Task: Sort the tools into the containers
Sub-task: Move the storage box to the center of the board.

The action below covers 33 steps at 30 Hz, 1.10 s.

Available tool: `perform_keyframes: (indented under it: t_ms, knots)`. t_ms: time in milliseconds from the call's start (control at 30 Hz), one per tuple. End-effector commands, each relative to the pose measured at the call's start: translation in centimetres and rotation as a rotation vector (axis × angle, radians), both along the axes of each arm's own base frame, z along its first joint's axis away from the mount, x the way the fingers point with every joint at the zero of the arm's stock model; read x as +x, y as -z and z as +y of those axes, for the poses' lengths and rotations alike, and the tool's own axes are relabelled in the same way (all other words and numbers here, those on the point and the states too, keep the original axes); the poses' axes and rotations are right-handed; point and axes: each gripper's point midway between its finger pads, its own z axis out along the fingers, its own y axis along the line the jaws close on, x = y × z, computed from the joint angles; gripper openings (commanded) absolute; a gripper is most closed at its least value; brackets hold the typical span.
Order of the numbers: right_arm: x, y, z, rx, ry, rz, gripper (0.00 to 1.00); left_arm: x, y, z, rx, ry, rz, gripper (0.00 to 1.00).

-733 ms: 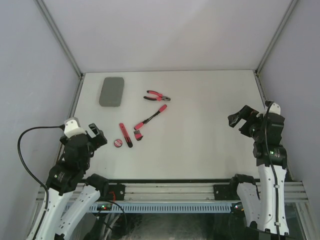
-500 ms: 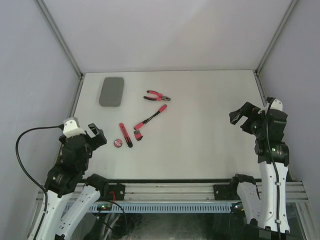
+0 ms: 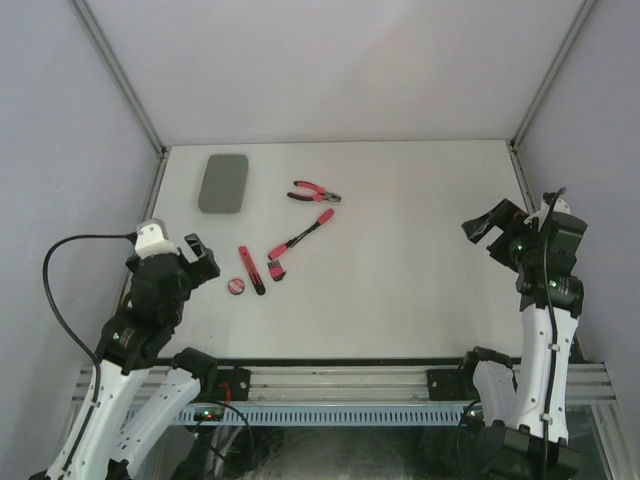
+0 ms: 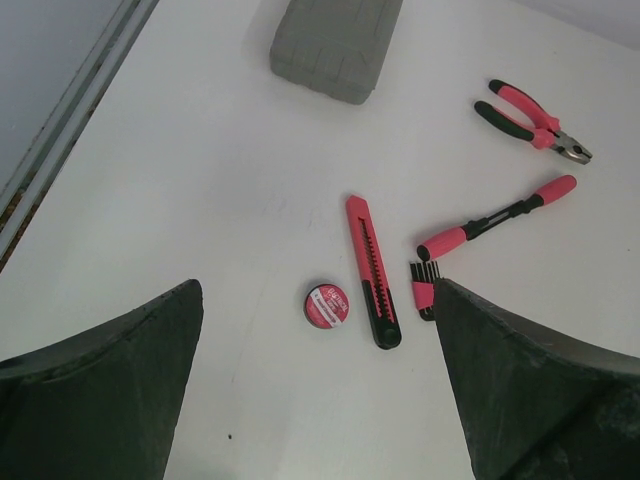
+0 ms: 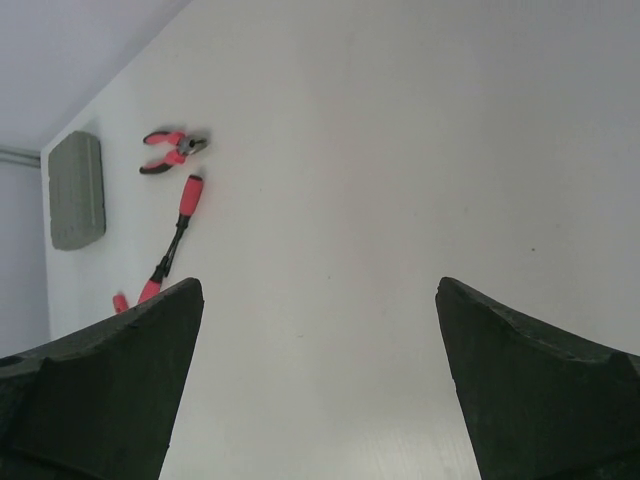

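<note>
My fingers (image 4: pixel 100 400) are black, the table (image 4: pixel 200 200) white. The case (image 4: pixel 335 45) at its far left corner is plain grey. The pliers (image 4: pixel 532 120), long driver (image 4: pixel 495 217), utility knife (image 4: pixel 372 270) and comb piece (image 4: pixel 423 290) are red and black, the disc (image 4: pixel 327 304) red with a white label.

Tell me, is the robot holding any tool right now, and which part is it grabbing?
Nothing is held. The left gripper and right gripper are both open and empty, and the pliers lie on the table, away from both.

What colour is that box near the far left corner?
The box is plain grey; left wrist view shows it best.
</note>
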Motion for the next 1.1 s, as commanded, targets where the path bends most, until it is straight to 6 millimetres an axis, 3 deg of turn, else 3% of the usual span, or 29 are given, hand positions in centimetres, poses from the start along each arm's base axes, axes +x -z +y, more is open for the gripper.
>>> perform_keyframes:
  t_ms: [0, 200, 467, 633, 733, 833, 1067]
  knots:
    - [0.2, 0.1, 2.1, 0.100, -0.103, 0.001, 1.00, 2.1, -2.7, -0.4, -0.008, -0.016, -0.043, 1.00]
    - [0.3, 1.6, 3.0, 0.125, -0.148, 0.022, 1.00, 5.5, -2.4, -2.8, -0.021, 0.038, 0.010, 1.00]
    - [0.3, 2.1, 4.2, 0.099, -0.196, 0.022, 1.00, 9.2, -0.9, -5.0, -0.057, 0.064, 0.030, 1.00]
    - [0.6, 2.7, 5.0, 0.147, -0.226, 0.030, 1.00, 11.0, 2.5, -5.6, -0.141, 0.066, 0.099, 1.00]
    - [0.7, 3.2, 5.4, 0.154, -0.241, 0.043, 1.00, 11.7, 5.4, -4.6, -0.198, 0.041, 0.181, 1.00]
    - [0.7, 3.6, 5.1, 0.126, -0.226, 0.051, 1.00, 12.7, 6.9, -2.8, -0.220, -0.002, 0.167, 1.00]
    - [0.6, 4.6, 5.2, 0.114, -0.222, 0.059, 1.00, 15.0, 5.9, 0.2, -0.261, -0.067, 0.041, 1.00]
